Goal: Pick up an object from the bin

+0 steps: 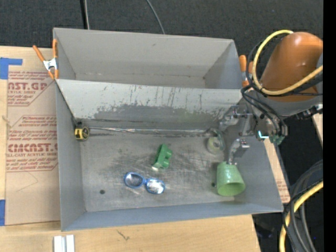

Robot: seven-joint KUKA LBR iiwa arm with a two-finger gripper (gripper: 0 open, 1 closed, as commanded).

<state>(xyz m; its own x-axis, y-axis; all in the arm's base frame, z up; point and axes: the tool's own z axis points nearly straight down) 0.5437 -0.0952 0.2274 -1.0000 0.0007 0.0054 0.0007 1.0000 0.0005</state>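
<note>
My gripper (234, 152) hangs at the right side of the bin, just above the rim of a pale green plastic cup (229, 180) that lies tipped on the floor near the right wall. A small round greyish-white thing (213, 144) sits directly left of the gripper, by the foot of the back wall. Farther left, a small green block-shaped piece (163, 157) lies mid-floor.
A pair of blue-rimmed goggles (143, 182) lies toward the front of the floor. A small yellow and black tape measure (80, 133) sits in the far left corner. The arm, with its orange cover and cables, leans in over the right rim.
</note>
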